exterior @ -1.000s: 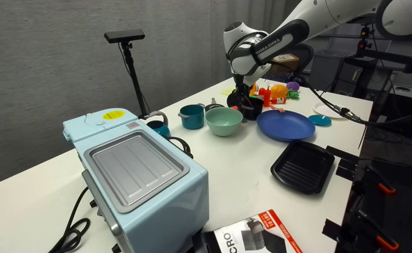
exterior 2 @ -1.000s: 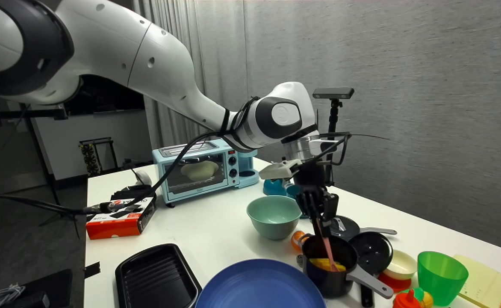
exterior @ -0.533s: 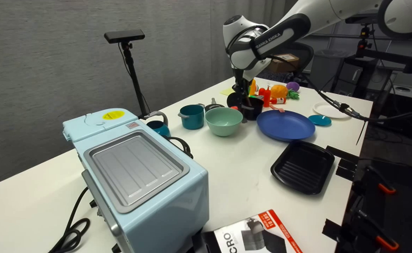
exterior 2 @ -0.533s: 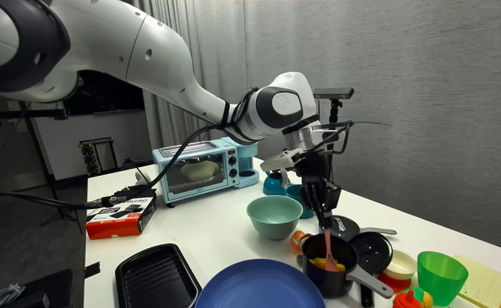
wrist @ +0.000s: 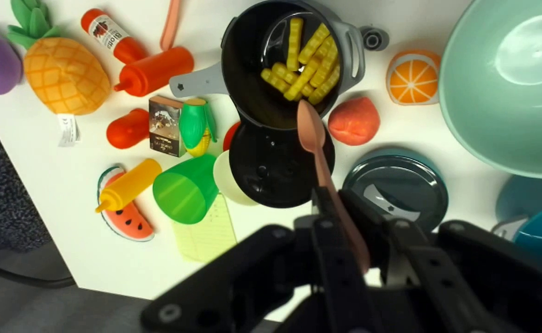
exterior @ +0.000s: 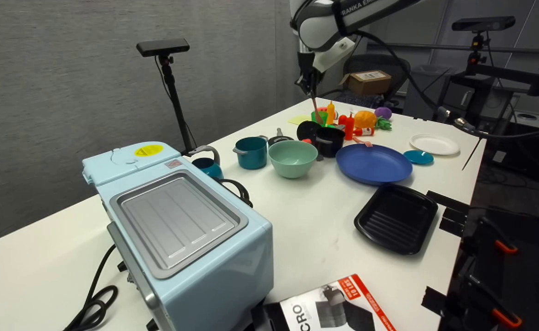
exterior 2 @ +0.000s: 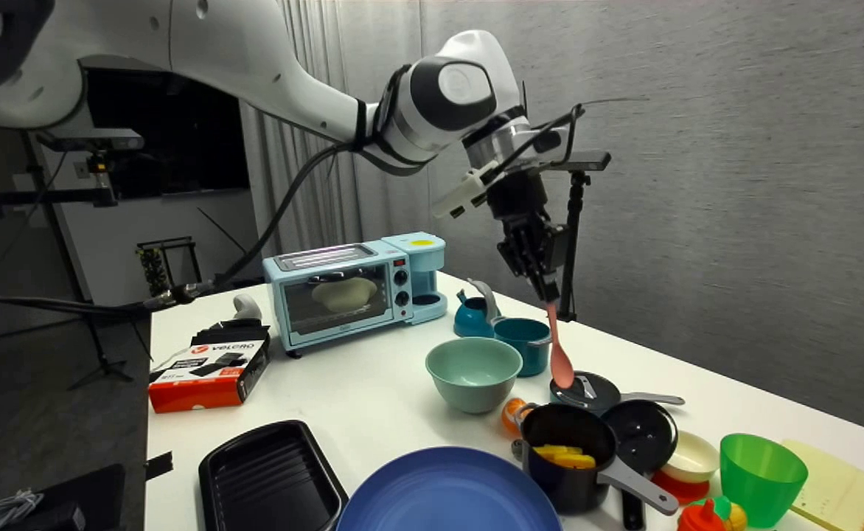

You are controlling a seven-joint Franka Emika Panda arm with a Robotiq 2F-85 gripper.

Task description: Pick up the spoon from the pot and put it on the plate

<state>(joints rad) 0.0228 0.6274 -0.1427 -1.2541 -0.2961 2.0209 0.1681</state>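
1. State of tool (wrist: 338, 196): closed, gripping the spoon (exterior 2: 561, 369) by its handle. Wrist view confirms: handle runs btwn the fingers.
2. Spoon loc.: raised above counter (exterior: 306, 220), clear of pot (exterior 2: 557, 487). Pink, bowl end down, slight tilt. Exact spot directly below it: can't tell.
3. Pot details: sm., rd., blk., upright on counter, w/ a gray handle. Contents: several ridged yellow sticks (wrist: 294, 44), lying in a loose pile.
4. Posn. of plate (exterior 2: 447, 494): on counter, just beside pot. Lg., flat, dk. blue. Contact btwn the two: can't tell.
5. Adj. to pot, per wrist view: blk. pan (wrist: 280, 166), red fruit (wrist: 354, 121). Nearby: orange piece (wrist: 411, 81), lidded pan (wrist: 407, 180).
6. Posn. of bowl (exterior 2: 472, 383): upright, near pot. Lt. green. Teal pot (exterior: 252, 158) stands just beside it.
7. Posn. of blk. rect. tray (exterior 2: 270, 472): near plate in both ext. views. Contact w/ plate: unclear.
8. Opp. side of pot from bowl, wrist view: red bottle (wrist: 157, 71), pineapple (wrist: 67, 74), yellow bottle (wrist: 134, 182), watermelon slice (wrist: 130, 224), green cup (wrist: 185, 189).
9. In an ext. view: white plate (exterior: 435, 144) & teal dish (exterior: 418, 157), just beside each other.
10. Lt. blue oven (exterior 2: 369, 313): well apart from pot. Velcro box (exterior 2: 207, 372) lies near it.
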